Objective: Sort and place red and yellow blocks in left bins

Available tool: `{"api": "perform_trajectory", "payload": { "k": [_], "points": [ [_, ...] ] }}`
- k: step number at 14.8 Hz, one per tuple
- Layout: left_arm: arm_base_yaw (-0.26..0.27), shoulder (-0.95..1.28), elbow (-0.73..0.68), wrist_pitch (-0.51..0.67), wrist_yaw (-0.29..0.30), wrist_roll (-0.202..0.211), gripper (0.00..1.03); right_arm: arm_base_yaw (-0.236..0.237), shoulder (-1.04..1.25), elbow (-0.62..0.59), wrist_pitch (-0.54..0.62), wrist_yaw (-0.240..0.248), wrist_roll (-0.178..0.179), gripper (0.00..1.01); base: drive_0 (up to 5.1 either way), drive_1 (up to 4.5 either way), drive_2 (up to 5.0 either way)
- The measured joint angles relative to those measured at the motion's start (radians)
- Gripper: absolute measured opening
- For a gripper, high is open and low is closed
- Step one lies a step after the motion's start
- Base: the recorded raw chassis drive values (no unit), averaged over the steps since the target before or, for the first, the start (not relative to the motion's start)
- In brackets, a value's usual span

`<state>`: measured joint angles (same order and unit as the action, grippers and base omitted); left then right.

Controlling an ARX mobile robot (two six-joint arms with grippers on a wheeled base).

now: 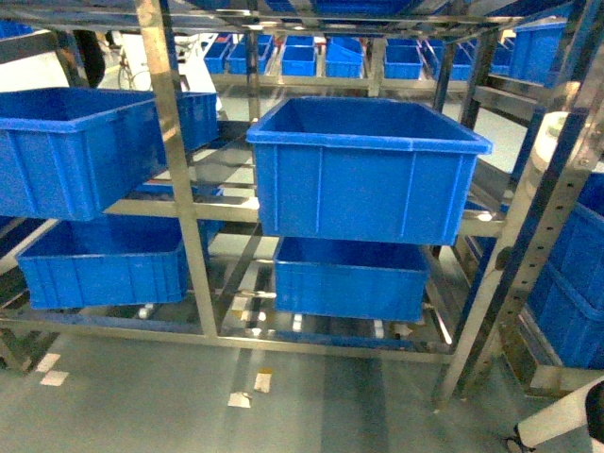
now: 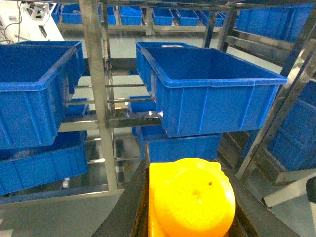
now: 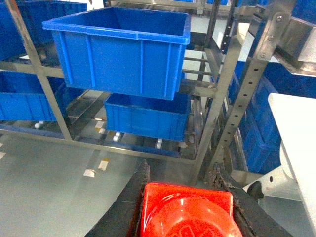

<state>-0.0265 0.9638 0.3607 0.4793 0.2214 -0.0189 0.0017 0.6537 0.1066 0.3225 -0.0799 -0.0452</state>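
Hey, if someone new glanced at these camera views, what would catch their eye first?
Probably the bright yellow block filling the bottom of the left wrist view, clamped in the left gripper, and the red block likewise in the right gripper. Behind them, large blue bins sit on a steel rack.

Steel rack point(image 1: 179, 170), blue crates point(image 1: 363, 170) on shelves

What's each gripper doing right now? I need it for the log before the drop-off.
Left gripper: shut on the yellow block.
Right gripper: shut on the red block.
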Motion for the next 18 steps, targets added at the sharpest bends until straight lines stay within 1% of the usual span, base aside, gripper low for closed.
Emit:
{"api": "perform_trajectory", "payload": {
  "k": [12, 14, 17, 18],
  "points": [
    [0.0, 0.0, 0.0, 0.0, 0.0, 0.0, 0.26, 0.0, 0.0, 0.0, 0.0, 0.0, 0.0, 0.29, -5.0, 2.45, 2.4],
    [0.005, 0.0, 0.0, -0.002, -0.007, 0.0, 0.26, 0.002, -0.001, 0.0, 0.0, -0.004, 0.0, 0.29, 0.0, 0.0, 0.0],
    [0.003, 0.0, 0.0, 0.001, -0.003, 0.0, 0.26, 0.005, -0.001, 0.0, -0.001, -0.003, 0.0, 0.29, 0.0, 0.0, 0.0],
    [0.003, 0.0, 0.0, -0.001, -0.002, 0.0, 0.26, 0.005, -0.001, 0.0, -0.001, -0.003, 0.0, 0.29, 0.0, 4.28, -4.2]
  ]
}}
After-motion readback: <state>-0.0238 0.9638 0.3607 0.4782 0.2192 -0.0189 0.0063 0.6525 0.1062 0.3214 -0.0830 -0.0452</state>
